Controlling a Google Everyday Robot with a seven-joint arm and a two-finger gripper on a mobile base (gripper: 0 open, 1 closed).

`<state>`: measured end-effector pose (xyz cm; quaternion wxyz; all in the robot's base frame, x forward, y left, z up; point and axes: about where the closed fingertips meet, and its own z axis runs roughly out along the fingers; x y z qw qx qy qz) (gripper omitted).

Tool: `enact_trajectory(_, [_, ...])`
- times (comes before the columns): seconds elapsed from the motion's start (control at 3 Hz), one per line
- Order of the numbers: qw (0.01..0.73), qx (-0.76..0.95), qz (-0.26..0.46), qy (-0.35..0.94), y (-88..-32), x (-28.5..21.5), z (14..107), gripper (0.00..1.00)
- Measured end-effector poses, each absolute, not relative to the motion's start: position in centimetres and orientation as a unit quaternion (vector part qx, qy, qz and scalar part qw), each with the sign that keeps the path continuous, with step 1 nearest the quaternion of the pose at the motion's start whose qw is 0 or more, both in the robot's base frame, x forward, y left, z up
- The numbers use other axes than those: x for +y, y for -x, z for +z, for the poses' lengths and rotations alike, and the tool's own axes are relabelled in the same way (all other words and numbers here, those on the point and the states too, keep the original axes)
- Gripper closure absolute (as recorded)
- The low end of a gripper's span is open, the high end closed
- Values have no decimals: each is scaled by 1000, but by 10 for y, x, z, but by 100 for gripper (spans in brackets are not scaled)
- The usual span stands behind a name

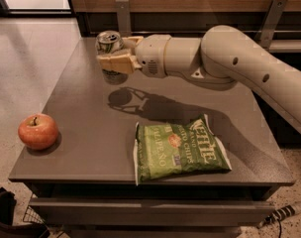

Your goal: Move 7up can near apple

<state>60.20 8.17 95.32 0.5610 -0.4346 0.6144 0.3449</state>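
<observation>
While the gripper is clamped round the can, seemingly held clear of the table far behind the apple, setting it down too close could bump the apple off the near edge.

Gray table: apple near left, chip bag near middle; gripper clasps can above far left.

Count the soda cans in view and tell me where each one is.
1. The 7up can is clamped in the gripper, held above the table's far left area. No other can shows.
</observation>
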Motion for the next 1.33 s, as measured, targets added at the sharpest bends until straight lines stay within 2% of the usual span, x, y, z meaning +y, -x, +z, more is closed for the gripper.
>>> enact_trajectory(0.67, [547, 598, 372, 452, -542, 122, 921, 100])
enact_trajectory(1.33, [529, 598, 398, 451, -493, 136, 880, 100])
